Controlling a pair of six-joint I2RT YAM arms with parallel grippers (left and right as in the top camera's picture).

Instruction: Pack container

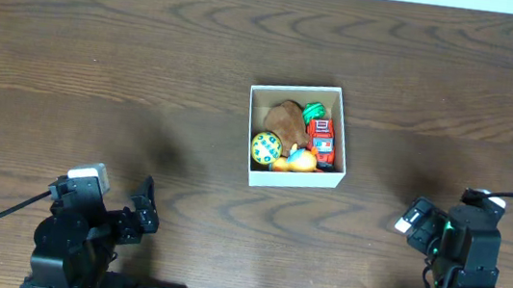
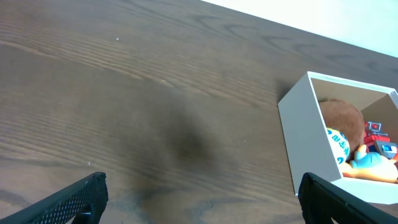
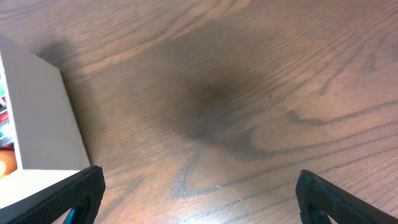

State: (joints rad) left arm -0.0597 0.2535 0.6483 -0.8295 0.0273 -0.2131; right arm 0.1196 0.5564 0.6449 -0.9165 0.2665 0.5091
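**Left jaws.** Spread wide and holding nothing. In the left wrist view the two dark tips sit at the bottom corners with bare counter (image 2: 155, 93) between them. The left arm (image 1: 72, 230) is parked at the near edge, well apart from the container.

**Right jaws.** Also wide apart and empty, with only wood grain between the tips. The right arm (image 1: 462, 255) rests at the near right, well apart from the container.

**Container (image 1: 296, 178).** White square box, upright, at mid-counter between the two arms. Its near corner shows in both wrist views (image 2: 305, 137) (image 3: 40, 118).

**Contents.**
- brown plush (image 1: 286, 118)
- red truck (image 1: 321, 139)
- green piece (image 1: 314, 110), at the far wall
- yellow-green ball (image 1: 266, 146)
- orange toy (image 1: 298, 159), against the near wall

No loose toy shows outside the box, so packing looks finished or nearly so.

**Hazards.**
- The walls are low and thin and the box looks light. An arm brushing a corner could slide or tip it.
- The toys are crowded, and the orange toy and the ball sit close to the rim. A jolt, or another piece pressed in, could push one over the wall.
- Jaws reaching inside could snag the plush and drag its neighbours out.
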